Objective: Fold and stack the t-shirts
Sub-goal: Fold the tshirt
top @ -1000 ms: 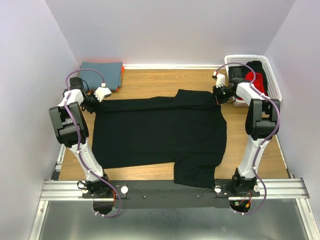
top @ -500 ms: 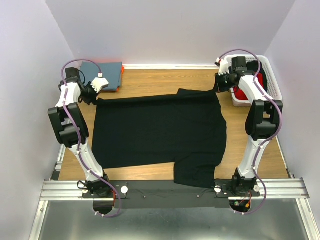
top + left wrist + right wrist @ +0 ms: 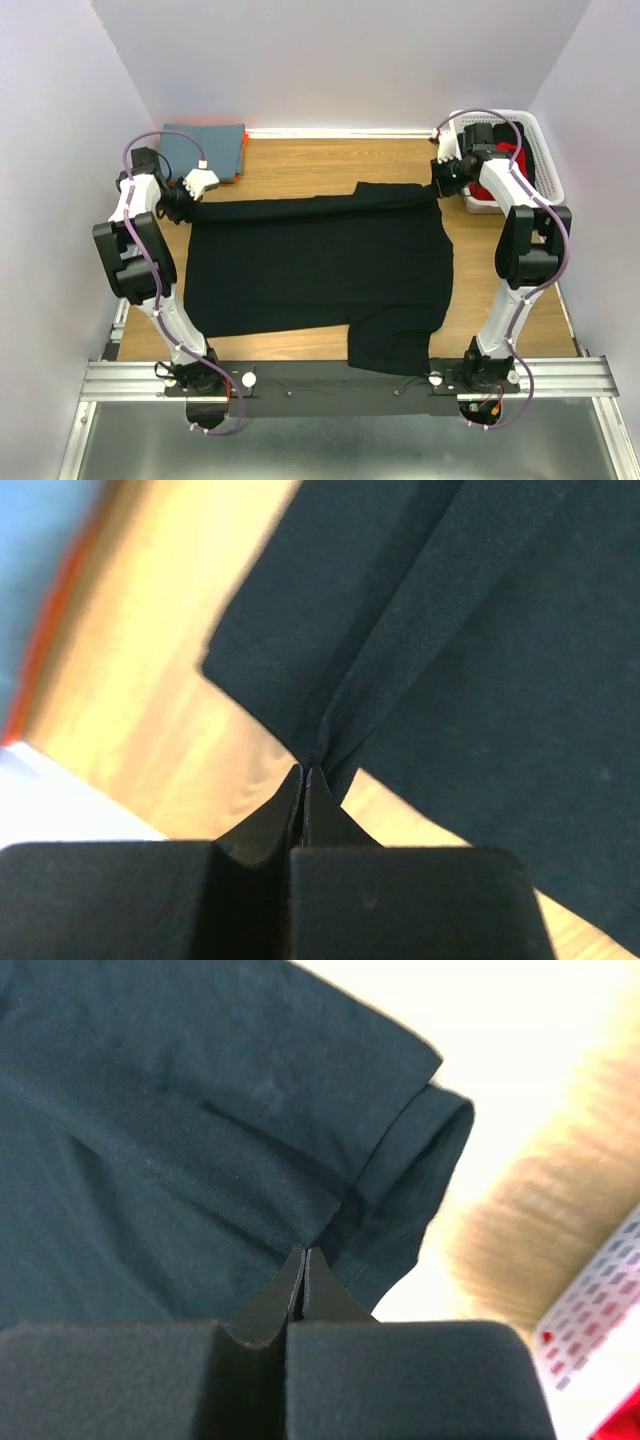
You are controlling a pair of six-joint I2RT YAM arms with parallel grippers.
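A large black t-shirt (image 3: 320, 260) lies spread on the wooden table (image 3: 310, 165). My left gripper (image 3: 188, 198) is shut on its far left corner, and the left wrist view shows the cloth (image 3: 480, 630) bunched into the closed tips of that gripper (image 3: 304, 772). My right gripper (image 3: 443, 183) is shut on the far right corner by the sleeve. In the right wrist view the folded hem (image 3: 400, 1160) runs into the tips of the gripper (image 3: 304, 1252). A folded slate-blue t-shirt (image 3: 205, 143) rests on an orange one (image 3: 236, 172) at the far left.
A white mesh basket (image 3: 548, 160) stands at the far right, close behind my right gripper, holding a red t-shirt (image 3: 512, 158) and dark cloth. Its wall (image 3: 600, 1300) shows in the right wrist view. Walls close in on the left, right and back sides.
Both grippers went up and back with the shirt's far edge, then came slightly down and toward me. Both stay shut on the cloth.
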